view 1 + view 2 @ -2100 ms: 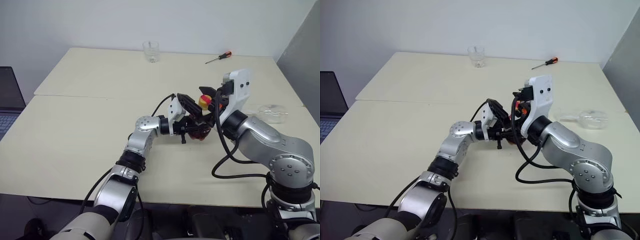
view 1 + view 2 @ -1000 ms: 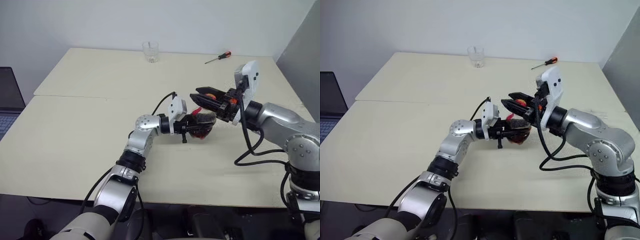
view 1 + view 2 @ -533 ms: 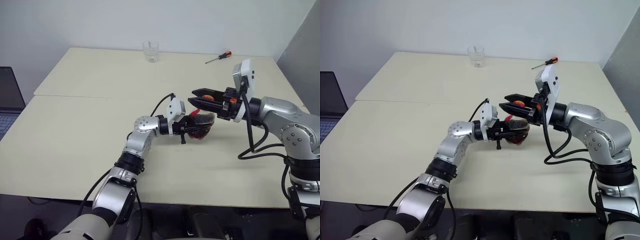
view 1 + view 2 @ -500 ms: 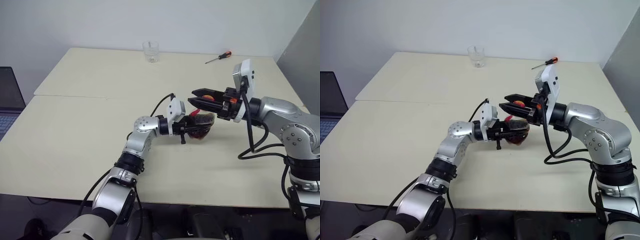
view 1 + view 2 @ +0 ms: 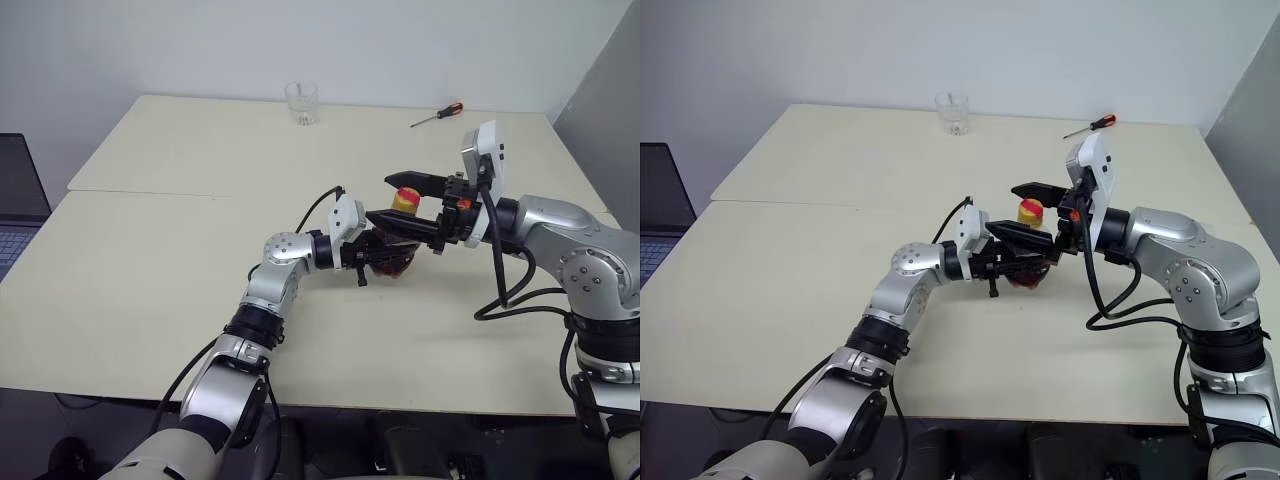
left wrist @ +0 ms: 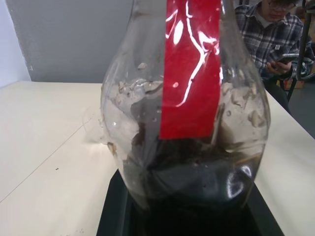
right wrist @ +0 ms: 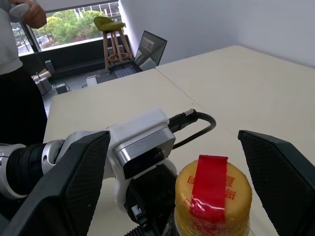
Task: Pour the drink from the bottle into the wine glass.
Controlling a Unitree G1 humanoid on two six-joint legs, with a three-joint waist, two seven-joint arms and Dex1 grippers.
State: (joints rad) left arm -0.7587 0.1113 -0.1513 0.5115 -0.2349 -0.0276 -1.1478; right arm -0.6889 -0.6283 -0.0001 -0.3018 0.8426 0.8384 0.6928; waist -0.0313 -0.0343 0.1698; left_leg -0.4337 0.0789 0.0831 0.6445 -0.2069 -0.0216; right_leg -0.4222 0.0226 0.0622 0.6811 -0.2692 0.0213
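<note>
The bottle stands upright above the table's middle, dark drink low in its round body and a red label strip down its side. My left gripper is shut on that body. The yellow-and-red cap sits on the neck. My right gripper is open, reaching in from the right, with one black finger on each side of the cap and a clear gap to both. The wine glass is hidden.
A short clear tumbler stands at the table's far edge, with a screwdriver to its right. A laptop sits off the left side. A seated person and a standing person are near the table.
My right gripper's fingers have spread apart from the cap, which stays on the bottle. The left gripper and bottle have held their place.
</note>
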